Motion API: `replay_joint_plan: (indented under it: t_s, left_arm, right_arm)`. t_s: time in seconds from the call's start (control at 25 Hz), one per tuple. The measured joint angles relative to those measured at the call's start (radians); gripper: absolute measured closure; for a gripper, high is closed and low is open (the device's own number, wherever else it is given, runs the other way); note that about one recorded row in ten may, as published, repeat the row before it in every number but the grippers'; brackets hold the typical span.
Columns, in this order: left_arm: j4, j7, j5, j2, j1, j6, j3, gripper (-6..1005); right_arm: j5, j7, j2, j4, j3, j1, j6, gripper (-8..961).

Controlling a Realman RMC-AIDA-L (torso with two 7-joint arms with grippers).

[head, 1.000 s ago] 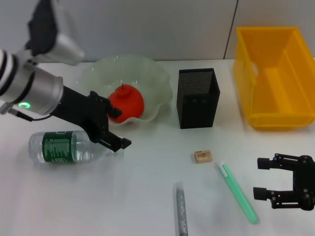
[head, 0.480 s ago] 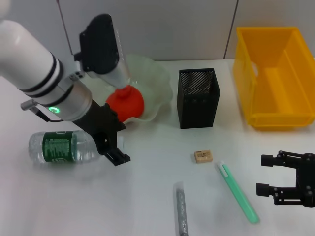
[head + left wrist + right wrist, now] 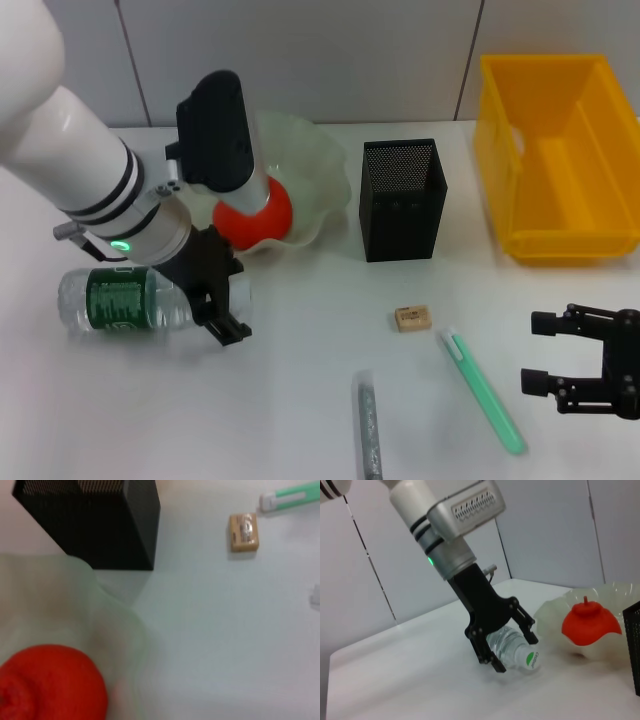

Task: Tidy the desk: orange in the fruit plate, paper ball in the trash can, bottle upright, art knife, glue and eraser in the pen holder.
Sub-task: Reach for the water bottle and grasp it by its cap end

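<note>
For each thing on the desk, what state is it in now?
Bottle: lying on its side.
Orange: in the plate.
Pen holder: upright.
Eraser, knife, glue: lying on the desk.
Left gripper: open around the bottle's neck.
Right gripper: open, idle.

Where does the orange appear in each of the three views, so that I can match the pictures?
Head view: the orange lies in the fruit plate, partly behind the left arm, beside the pen holder.
Left wrist view: the orange fills a corner, close up.
Right wrist view: the orange sits in the plate, beyond the left gripper.
Shared landmark: the fruit plate.
</note>
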Motion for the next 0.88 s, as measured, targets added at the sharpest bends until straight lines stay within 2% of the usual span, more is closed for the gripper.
replay_joint_plan:
  t_s: [0.76,0.88]
  left_arm:
    - [-0.049,0.026,0.045,0.0,0.008,-0.112,0.086,162]
    - [-0.049,0.026,0.051,0.0,0.008,-0.122,0.098,362]
  right_arm:
    - [0.0,0.025,0.003,0.0,0.008,0.002,-0.005,131]
    - [0.0,0.027,0.003,0.0,0.008,0.002,-0.005,131]
